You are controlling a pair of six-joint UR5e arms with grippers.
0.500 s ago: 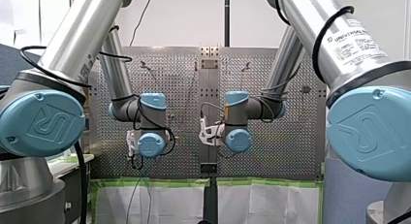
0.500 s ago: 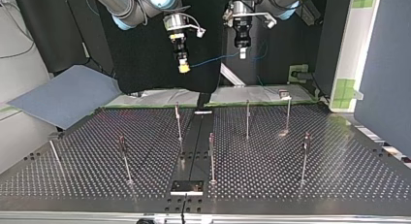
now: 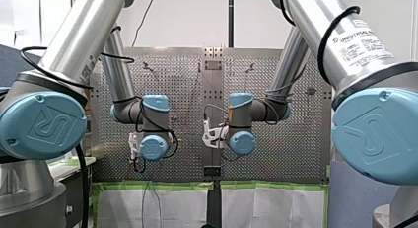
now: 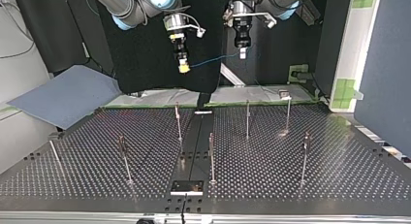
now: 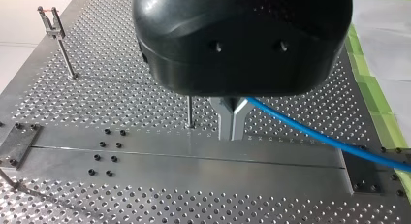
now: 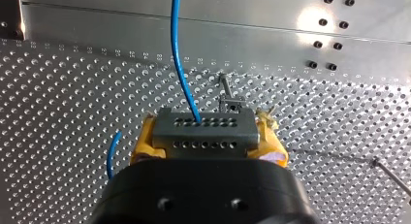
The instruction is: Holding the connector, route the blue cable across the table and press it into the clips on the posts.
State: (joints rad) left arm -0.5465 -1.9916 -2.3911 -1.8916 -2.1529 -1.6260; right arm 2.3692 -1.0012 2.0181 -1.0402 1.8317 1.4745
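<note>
Your right jaws, with yellow pads (image 6: 144, 140), are clamped on the grey connector (image 6: 204, 129). Your left jaws are pinched together on the blue cable (image 5: 300, 126). The cable hangs between them, high above the bench (image 4: 271, 153) and its posts (image 4: 247, 118).

The grey, hole-studded connector (image 6: 205, 129) is held aloft; the thin blue cable (image 6: 180, 59) is run from it, above the upright posts (image 4: 179, 122).

Front, top views opposed; wrist views near table (image 5: 97, 103).
</note>
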